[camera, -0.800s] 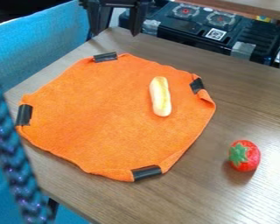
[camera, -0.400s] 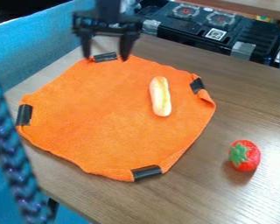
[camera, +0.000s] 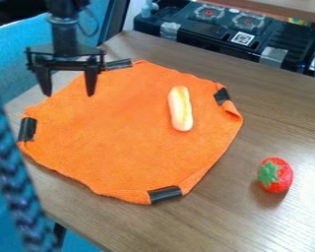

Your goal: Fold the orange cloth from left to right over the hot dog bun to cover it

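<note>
My black gripper [camera: 69,93] hangs over the upper left edge of the orange cloth [camera: 120,133], its two fingers spread apart with nothing between them. The cloth lies flat, with black tape at several edges. On its right part rests a hot-dog-like bun [camera: 180,109], pale with a yellow stripe, clear of the gripper. A red strawberry [camera: 275,175] with a green leaf top sits on the bare wood to the right of the cloth.
The brown table [camera: 278,113] runs around the cloth. A black stove-like unit [camera: 232,32] stands behind its back edge. At the left, a dark blue braided cord [camera: 12,172] hangs close to the camera, in front of blue fabric [camera: 9,64].
From the top edge of the view, the gripper has come down and to the left, over the cloth's upper left edge. Bun, strawberry and cloth have stayed put.
</note>
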